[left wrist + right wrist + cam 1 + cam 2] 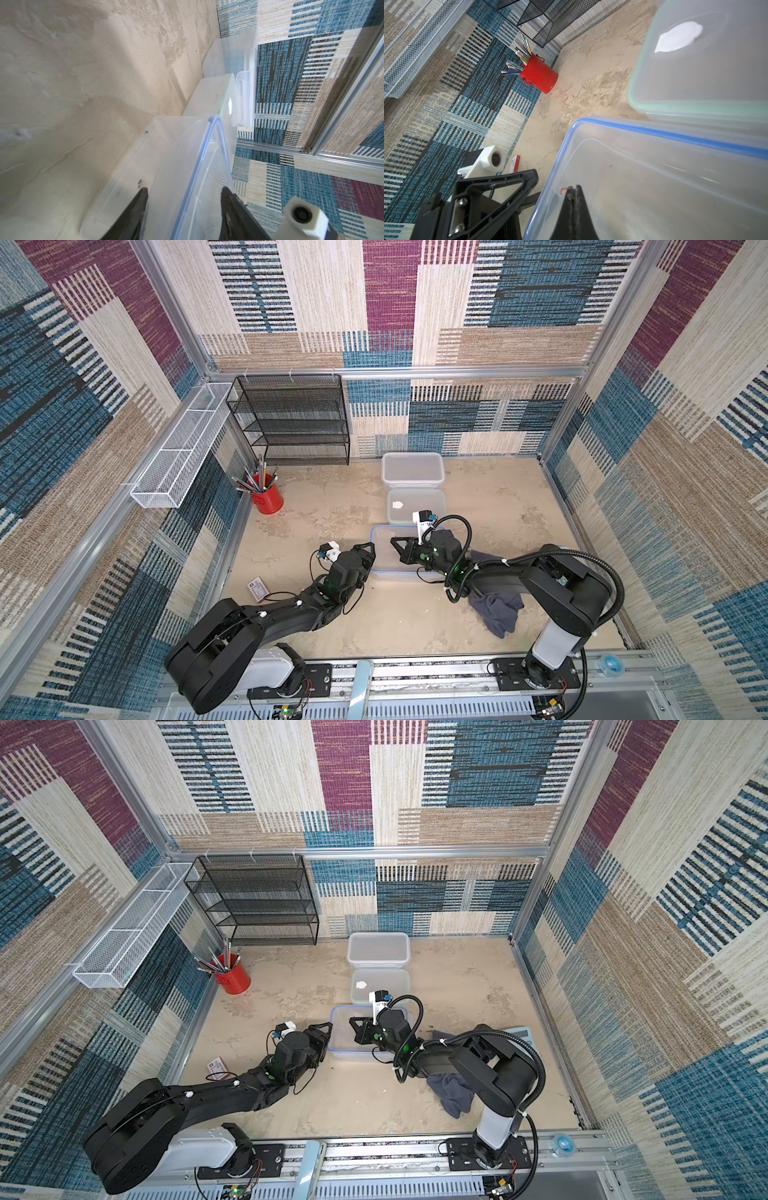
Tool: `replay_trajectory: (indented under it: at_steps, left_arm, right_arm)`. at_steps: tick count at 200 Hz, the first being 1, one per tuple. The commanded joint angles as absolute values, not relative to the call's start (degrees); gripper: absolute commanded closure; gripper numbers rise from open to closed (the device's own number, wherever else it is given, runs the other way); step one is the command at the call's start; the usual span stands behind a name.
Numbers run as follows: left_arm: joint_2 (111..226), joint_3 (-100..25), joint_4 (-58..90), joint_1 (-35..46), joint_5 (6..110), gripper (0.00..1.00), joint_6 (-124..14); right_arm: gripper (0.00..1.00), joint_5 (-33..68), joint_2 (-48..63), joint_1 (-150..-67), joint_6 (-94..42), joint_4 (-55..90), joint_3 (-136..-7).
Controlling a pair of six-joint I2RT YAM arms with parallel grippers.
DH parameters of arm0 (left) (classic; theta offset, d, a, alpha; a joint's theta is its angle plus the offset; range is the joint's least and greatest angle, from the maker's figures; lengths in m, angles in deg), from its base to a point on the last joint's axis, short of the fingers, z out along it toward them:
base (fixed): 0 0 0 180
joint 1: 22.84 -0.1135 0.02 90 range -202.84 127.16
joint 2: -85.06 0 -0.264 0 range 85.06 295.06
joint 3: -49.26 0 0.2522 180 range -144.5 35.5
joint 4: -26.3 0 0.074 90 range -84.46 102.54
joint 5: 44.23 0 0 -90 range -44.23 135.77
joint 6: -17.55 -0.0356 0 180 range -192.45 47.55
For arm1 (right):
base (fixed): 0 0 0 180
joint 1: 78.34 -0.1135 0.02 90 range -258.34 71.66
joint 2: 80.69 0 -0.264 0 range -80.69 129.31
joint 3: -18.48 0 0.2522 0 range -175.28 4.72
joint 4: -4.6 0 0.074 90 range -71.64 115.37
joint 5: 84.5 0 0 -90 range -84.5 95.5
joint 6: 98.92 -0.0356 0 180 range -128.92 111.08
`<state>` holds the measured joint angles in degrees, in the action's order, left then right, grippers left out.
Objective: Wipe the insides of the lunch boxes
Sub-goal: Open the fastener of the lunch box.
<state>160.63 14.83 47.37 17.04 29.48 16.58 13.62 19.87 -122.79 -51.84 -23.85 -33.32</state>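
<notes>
Clear plastic with a blue rim marks the nearest lunch box (384, 560). It sits on the beige table (324, 526) near the centre, in line with two more. A frosted lunch box with a green rim (419, 510) is directly behind it, touching or almost touching, and a deeper frosted lunch box (412, 468) stands by the back wall. The left gripper (185, 192) is at the nearest box's left end with its jaws parted. In the left wrist view the box's wall and blue rim stand between the two fingers, with a visible gap on the rim side. The right gripper (572, 190) reaches over the same box from the right, jaws pressed together with nothing between them. Whether its tips touch the box floor cannot be determined. A grey cloth (496, 610) lies crumpled on the table under the right arm, at the box's right end, held by neither gripper. A red cup of pens (268, 499) stands well apart, by the left wall.
</notes>
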Motion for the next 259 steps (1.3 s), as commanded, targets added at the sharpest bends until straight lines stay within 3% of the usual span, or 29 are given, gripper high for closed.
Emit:
replay_trajectory:
  at_steps: [1,54,76,118,185,210,237,259]
  left_arm:
    - [162.42,15.67,62.66,17.06,27.88,0.40,20.09]
    - [167.84,16.98,72.47,17.14,27.14,0.40,22.99]
    - [169.81,16.71,74.55,17.13,27.90,0.51,23.66]
    - [173.83,16.95,79.92,17.10,28.78,0.61,24.74]
    - [178.32,16.94,85.59,17.12,31.13,0.84,24.63]
    - [178.88,17.04,86.65,17.32,31.83,0.84,23.53]
    - [179.52,16.79,88.23,17.32,32.82,0.67,22.64]
    - [180.58,16.43,89.66,17.32,33.68,0.61,22.33]
  right_arm:
    - [1.00,18.47,22.94,-123.43,-55.88,7.48,-31.60]
    - [1.00,18.88,23.11,-123.42,-55.95,7.46,-31.67]
    - [1.00,18.93,23.11,-123.43,-56.12,7.47,-31.58]
    - [1.00,18.91,23.10,-123.43,-56.30,7.21,-31.41]
    - [1.00,18.77,22.89,-123.43,-56.56,7.03,-30.97]
    - [1.00,18.82,22.93,-123.44,-56.69,6.80,-30.91]
    - [1.00,18.87,23.02,-123.43,-56.63,6.77,-31.01]
    - [1.00,18.89,23.01,-123.43,-56.65,6.81,-30.88]
